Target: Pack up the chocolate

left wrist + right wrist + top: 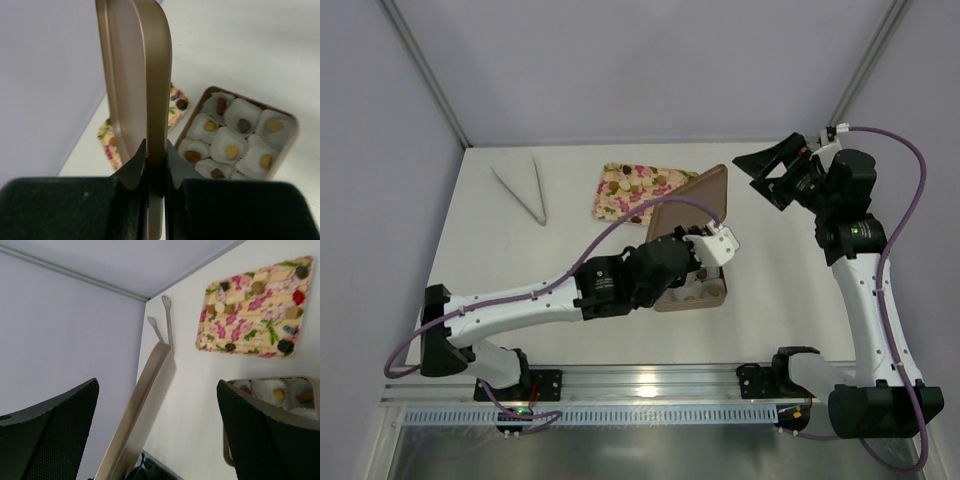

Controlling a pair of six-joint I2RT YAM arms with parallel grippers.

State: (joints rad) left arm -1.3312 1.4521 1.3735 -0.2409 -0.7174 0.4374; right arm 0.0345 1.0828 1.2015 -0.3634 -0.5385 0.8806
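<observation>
The jaws of the left gripper (156, 155) are clenched on the thin rim of a bronze-brown lid (135, 75), one finger pressed flat to each face; the lid stands on edge in the grip and runs straight out from the jaws. In the top view the lid is lifted and tilted over the far side of the open box (708, 298), near the floral tray (630, 190). The jaws of the right gripper (767, 178) are spread wide and released, gripping and touching nothing, raised over the far right of the bench (520, 260) and well apart from the box. The chocolate pieces (232, 151), dark brown and tan-golden, sit one to a cup in the white paper cups (250, 112) that fill the box. Further pieces lie loose on the floral tray. A pair of metal tongs (525, 190) lies on the bench to the left of the tray, apart from it.
</observation>
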